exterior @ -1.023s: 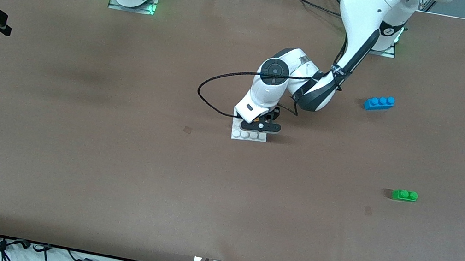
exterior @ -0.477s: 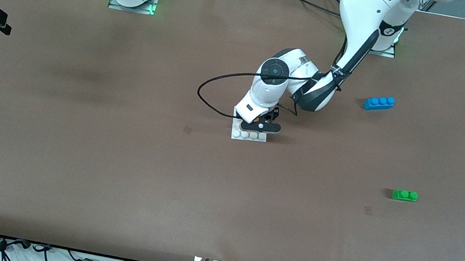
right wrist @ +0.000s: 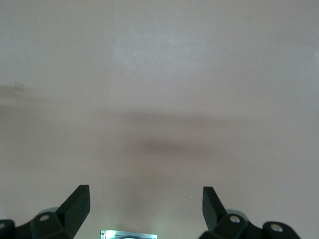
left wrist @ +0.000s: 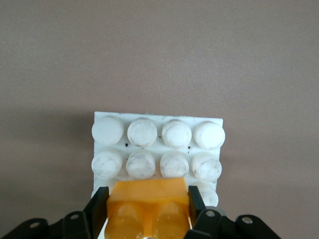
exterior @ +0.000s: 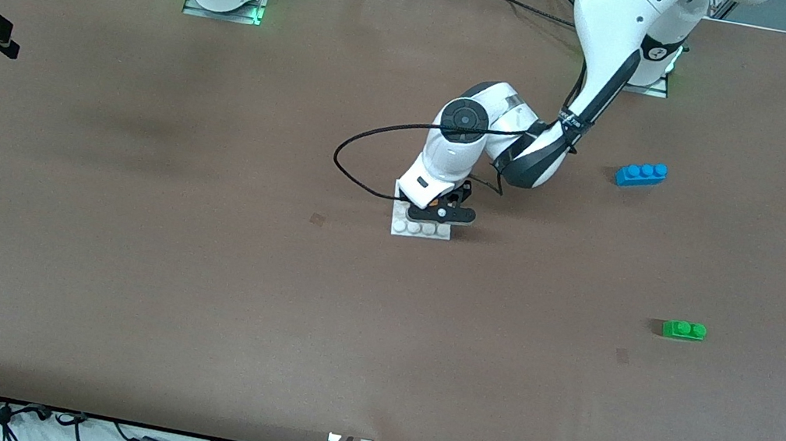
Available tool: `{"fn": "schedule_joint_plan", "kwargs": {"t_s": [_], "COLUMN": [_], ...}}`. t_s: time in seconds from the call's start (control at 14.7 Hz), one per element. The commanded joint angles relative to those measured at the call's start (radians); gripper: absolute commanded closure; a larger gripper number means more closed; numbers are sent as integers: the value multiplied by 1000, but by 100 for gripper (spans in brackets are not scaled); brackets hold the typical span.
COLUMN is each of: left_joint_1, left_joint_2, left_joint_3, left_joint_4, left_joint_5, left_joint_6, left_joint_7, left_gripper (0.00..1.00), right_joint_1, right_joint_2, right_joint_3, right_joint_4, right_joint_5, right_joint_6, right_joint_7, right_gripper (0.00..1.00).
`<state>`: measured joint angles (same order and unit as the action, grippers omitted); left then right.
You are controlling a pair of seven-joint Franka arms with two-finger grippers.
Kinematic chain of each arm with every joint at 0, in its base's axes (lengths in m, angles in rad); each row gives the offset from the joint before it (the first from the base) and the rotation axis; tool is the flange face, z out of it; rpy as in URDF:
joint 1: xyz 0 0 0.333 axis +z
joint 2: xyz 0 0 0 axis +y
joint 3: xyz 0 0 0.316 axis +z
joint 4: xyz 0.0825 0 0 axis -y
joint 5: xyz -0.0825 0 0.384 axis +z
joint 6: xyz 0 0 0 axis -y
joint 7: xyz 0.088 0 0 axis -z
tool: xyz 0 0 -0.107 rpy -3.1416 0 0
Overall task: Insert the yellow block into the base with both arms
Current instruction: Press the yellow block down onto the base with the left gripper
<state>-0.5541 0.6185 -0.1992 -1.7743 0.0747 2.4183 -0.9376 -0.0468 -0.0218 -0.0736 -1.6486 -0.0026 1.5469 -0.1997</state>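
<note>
The yellow block (left wrist: 148,201) is clamped between the black fingers (left wrist: 97,206) of my left gripper (left wrist: 147,209), which is shut on it. It sits low over the white studded base (left wrist: 154,117), at the base's edge farther from the front camera, and two rows of studs stand bare. From the front camera, the left gripper (exterior: 441,212) covers most of the base (exterior: 423,230) and the block is hidden. My right gripper (right wrist: 144,201) is open with nothing between its fingers. It waits in the air over the right arm's end of the table (exterior: 0,36).
A blue three-stud brick (exterior: 641,173) and a green two-stud brick (exterior: 683,330) lie toward the left arm's end of the table. A black cable (exterior: 358,168) loops from the left wrist beside the base. The right wrist view shows brown tabletop, the black fingers and a bright, shiny-edged thing at the bottom.
</note>
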Motion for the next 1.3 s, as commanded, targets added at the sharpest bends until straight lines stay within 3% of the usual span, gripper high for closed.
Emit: {"fn": "schedule_joint_plan", "kwargs": {"t_s": [0.0, 1.23], "left_joint_1": [-12, -27], "left_joint_2": [18, 14], "left_joint_3": [9, 6], "left_joint_4": [1, -8], "left_joint_5": [25, 22], "left_joint_6": [19, 16], "left_joint_7": [-43, -104], "left_gripper": [43, 44], "right_joint_1": [-2, -4], "right_joint_2": [-17, -17], "right_joint_3": [0, 0], "right_joint_4": [-13, -13], "right_joint_5": [9, 9], "right_joint_6": [-7, -7], "right_joint_7": [-1, -1], "right_gripper": [0, 0]}}
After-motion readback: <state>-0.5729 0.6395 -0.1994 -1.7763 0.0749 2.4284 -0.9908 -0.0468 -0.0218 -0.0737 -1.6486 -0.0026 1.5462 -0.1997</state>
